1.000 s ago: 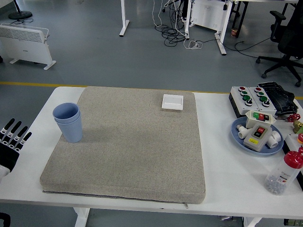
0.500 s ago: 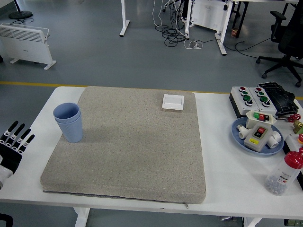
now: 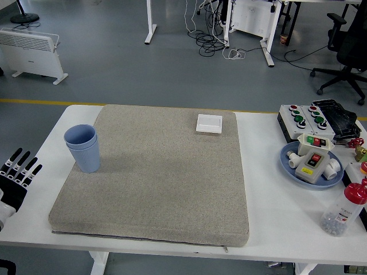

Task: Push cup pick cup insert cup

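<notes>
Far left, at the picture's edge: the left hand [image 3: 16, 177] hovers just off the surface's [image 3: 275, 223] near-left corner, fingers [image 3: 23, 162] straight and spread, holding nothing. The right hand is nowhere in view.

Moving right, there's the cup [image 3: 82, 148], or rather what looks like two blue cups nested together, one rim just above the other. It stands upright on the left edge of the grey mat [image 3: 155, 177], toward the far side, clear of the hand.

It looks like thin plastic: light, a little springy at the wall, smooth enough to slip, and easy to tip because it's tall and narrow. The soft mat under it may drag at the base during a push, so low contact near the bottom seems wiser than a shove at the rim. For the pick, I'd wrap around mid-body, thumb opposite the fingers, squeezing gently.

Further right, a small white box [image 3: 209, 123] sits at the mat's far edge. Off the mat on the right: a button panel [image 3: 301, 119], a blue plate [image 3: 321, 183] of parts, a red-capped bottle [image 3: 343, 211].
</notes>
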